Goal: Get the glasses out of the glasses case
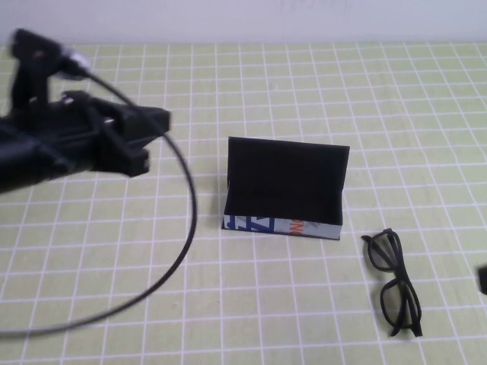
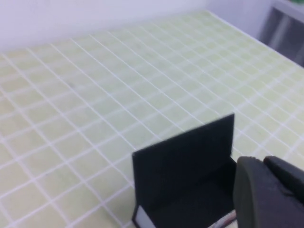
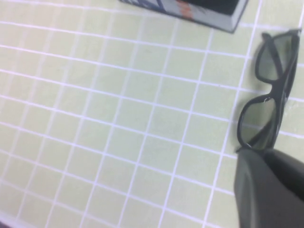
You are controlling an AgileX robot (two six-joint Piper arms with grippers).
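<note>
Here, the left gripper (image 1: 141,137) sits in the upper left of the high view, raised above the mat to the left of the case: a blocky matte-black assembly at the end of a dark arm, with a thin black cable (image 1: 179,251) looping down from it in a long curve. Its fingers are together. In the left wrist view only a rounded, dull black part of it (image 2: 266,194) shows at the lower right corner.

The right gripper (image 1: 482,280) is barely in the high view, a small dark sliver at the right edge; its opening cannot be told. Its smooth black body (image 3: 268,187) fills the lower right of the right wrist view, just beside the near end of the glasses.

The glasses (image 1: 394,283) lie on the mat at lower right, outside the case and a little apart from its front corner, thick glossy black frame, dark lenses.

The glasses case (image 1: 285,190) stands open at centre: a black rectangular box, flat lid upright, white front strip printed blue and orange.

All rest on a pale green mat (image 1: 304,91) gridded with white lines.
</note>
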